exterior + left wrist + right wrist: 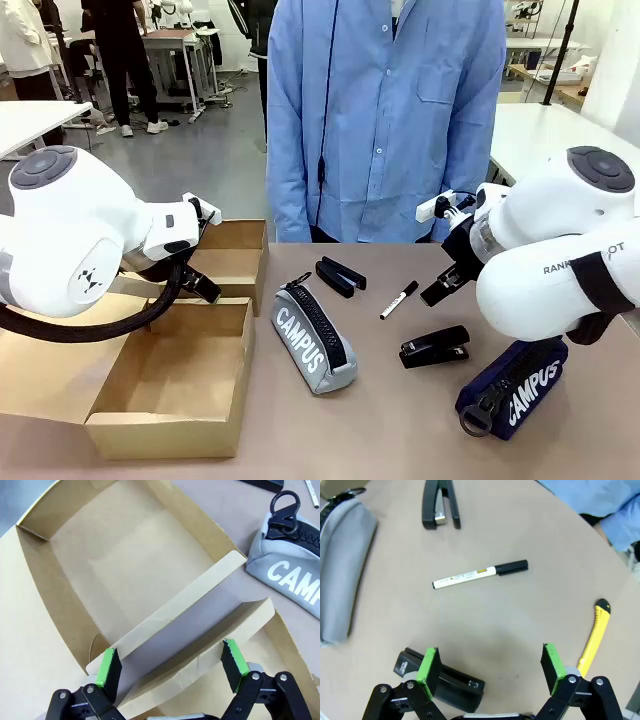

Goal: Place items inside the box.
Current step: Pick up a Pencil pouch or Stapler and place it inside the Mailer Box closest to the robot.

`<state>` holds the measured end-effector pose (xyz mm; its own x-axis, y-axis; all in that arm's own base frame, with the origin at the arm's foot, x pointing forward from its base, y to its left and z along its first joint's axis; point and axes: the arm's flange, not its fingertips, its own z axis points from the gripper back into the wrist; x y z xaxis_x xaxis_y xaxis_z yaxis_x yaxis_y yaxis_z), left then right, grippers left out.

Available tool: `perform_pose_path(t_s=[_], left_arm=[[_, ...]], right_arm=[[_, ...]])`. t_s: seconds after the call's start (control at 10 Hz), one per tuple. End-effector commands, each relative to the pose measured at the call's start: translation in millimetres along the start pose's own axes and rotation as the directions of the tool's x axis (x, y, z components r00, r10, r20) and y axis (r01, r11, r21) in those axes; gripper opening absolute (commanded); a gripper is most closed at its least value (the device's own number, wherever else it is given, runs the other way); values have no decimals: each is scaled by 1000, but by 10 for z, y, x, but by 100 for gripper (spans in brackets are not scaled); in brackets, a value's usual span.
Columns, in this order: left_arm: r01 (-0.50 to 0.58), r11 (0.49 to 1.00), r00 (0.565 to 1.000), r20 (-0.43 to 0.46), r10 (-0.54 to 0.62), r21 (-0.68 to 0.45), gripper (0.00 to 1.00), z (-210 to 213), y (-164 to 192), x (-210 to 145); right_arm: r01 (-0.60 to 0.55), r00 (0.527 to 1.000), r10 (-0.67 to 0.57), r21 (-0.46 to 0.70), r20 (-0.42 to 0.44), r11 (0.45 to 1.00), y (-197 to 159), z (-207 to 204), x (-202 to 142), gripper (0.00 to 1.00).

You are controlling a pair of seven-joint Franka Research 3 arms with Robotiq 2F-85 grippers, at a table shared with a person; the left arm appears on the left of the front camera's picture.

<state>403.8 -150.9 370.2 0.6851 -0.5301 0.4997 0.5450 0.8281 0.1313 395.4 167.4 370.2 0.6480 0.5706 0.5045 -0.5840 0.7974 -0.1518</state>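
Front view, left to right: cardboard box [170,400], left gripper [172,666] above its flaps, jaws apart; grey "CAMPUS" case [318,342] lying lengthwise, zip pull at the far end; far stapler [340,277]; white marker [399,300] lying diagonally, black cap pointing far-right; near stapler [434,347]; navy case [515,385]; right gripper [490,665], jaws apart above the table [400,430]

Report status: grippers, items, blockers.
Left gripper open over box flap. Right gripper open to the right of marker, near stapler. No items boxed. Marker unobstructed.
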Motion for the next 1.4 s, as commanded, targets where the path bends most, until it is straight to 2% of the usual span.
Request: perform_pose_path(t_s=[0.0, 1.1, 1.2, 1.3], left_arm=[[0, 1000, 1000, 0, 0, 0, 100, 0, 0, 0], [0, 1000, 1000, 0, 0, 0, 100, 0, 0, 0], [0, 1000, 1000, 0, 0, 0, 100, 0, 0, 0], [0, 999, 999, 41, 2, -34, 100, 298, 54, 27]], right_arm=[[0, 1000, 0, 0, 0, 1000, 0, 0, 0, 100], [0, 1000, 0, 0, 0, 1000, 0, 0, 0, 100], [-3, 1000, 4, 16, -11, 1000, -76, 168, 38, 100], [69, 997, -70, -8, -27, 998, -174, 367, 98, 100]])
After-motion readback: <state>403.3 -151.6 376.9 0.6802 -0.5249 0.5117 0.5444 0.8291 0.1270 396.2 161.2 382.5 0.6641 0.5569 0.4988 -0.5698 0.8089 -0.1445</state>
